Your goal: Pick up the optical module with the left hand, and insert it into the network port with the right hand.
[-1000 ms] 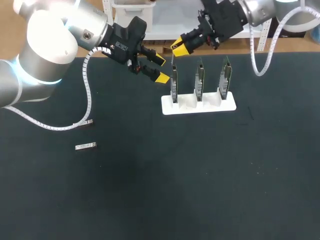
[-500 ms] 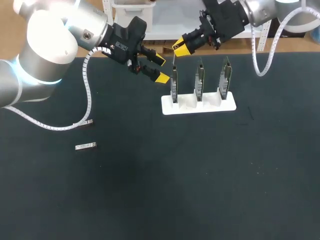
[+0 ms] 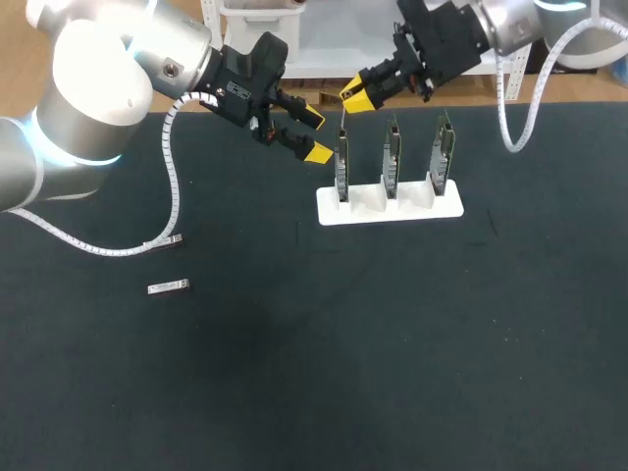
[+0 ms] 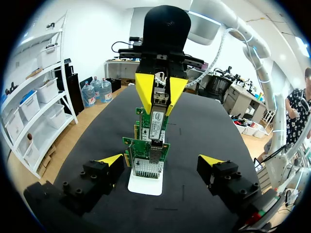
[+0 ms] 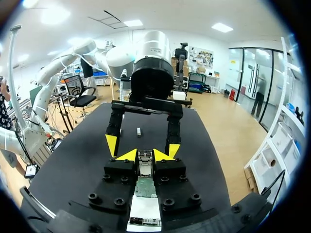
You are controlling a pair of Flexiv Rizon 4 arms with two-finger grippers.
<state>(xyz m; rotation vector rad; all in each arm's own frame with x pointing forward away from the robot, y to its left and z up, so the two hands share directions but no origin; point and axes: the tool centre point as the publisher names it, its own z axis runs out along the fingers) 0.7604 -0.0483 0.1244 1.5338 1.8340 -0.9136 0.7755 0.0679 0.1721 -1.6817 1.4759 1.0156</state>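
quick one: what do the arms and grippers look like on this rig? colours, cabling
The left arm and right arm have rounded silver-white links. The left gripper and right gripper have black bodies with visible screw heads and two fingers ending in bright yellow wedge tips. A white spiral-wrapped cable loops outside each arm: left cable, right cable.

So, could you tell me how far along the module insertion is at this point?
Looks done: the pickup and handover, since the left gripper is open and empty. In hand: the right gripper grips the optical module just above the leftmost card in the white stand. Left: seating it in the port.
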